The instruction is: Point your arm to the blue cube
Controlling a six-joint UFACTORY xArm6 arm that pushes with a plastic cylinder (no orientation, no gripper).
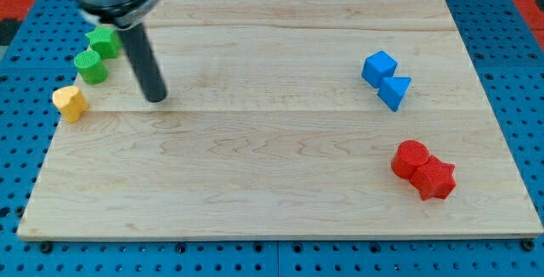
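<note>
The blue cube (378, 67) sits on the wooden board (280, 158) at the view's right, touching a blue triangular block (395, 91) just below and right of it. My tip (156, 98) rests on the board at the view's left, far from the blue cube, with the dark rod rising up and to the left. The tip is just right of the green and yellow blocks.
A green star-like block (104, 42) and a green cylinder (91, 66) lie near the board's left edge, with a yellow block (70, 102) below them. A red cylinder (411, 157) and a red star-like block (436, 178) touch at the lower right.
</note>
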